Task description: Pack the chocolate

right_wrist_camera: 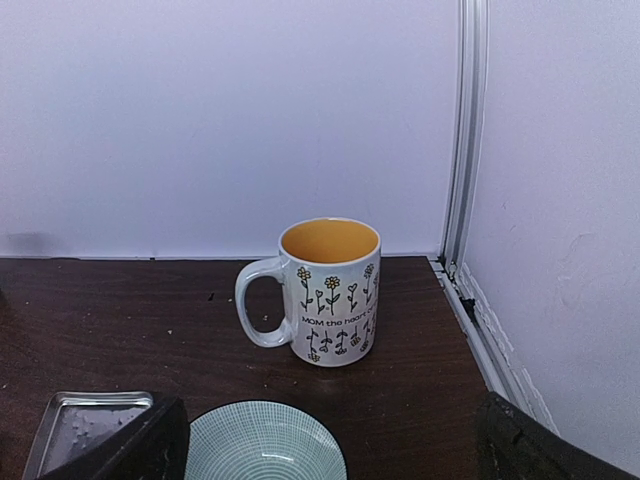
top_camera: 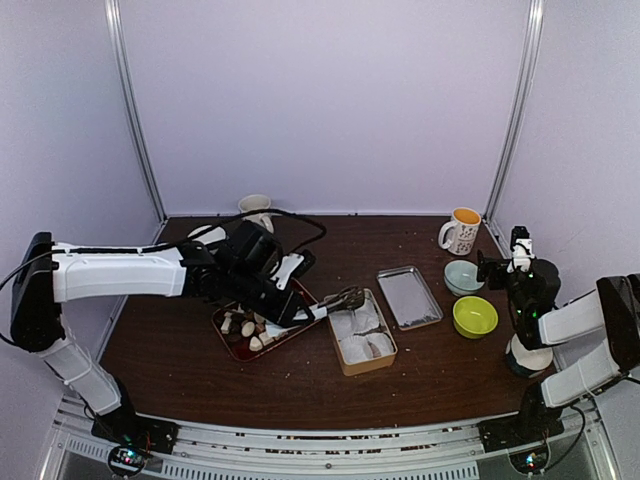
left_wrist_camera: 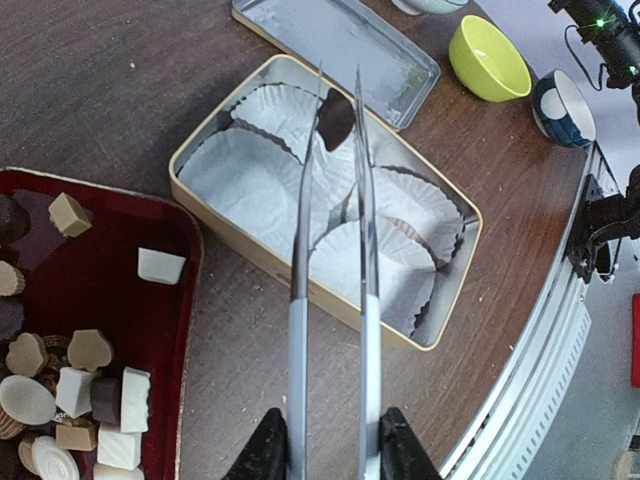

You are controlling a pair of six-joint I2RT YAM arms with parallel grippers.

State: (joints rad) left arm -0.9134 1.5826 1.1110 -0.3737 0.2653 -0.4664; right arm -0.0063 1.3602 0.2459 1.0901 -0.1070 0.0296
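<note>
Over the tin (left_wrist_camera: 258, 255), plain only from left wrist: chocolate (left_wrist_camera: 335, 118) nipped in tongs (left_wrist_camera: 298, 330) clamped by left pincer (left_wrist_camera: 333, 452); right pincer (right_wrist_camera: 325, 450) wide, empty.

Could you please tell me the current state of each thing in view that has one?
left gripper: shut on the tongs.
tongs: pinching a brown chocolate over the tin.
tin: open, visible paper cups empty.
lid: off, lying flat beside the tin.
red tray: holding many chocolates.
mug: upright.
green bowl: upright, empty.
right gripper: open, holding nothing.
</note>
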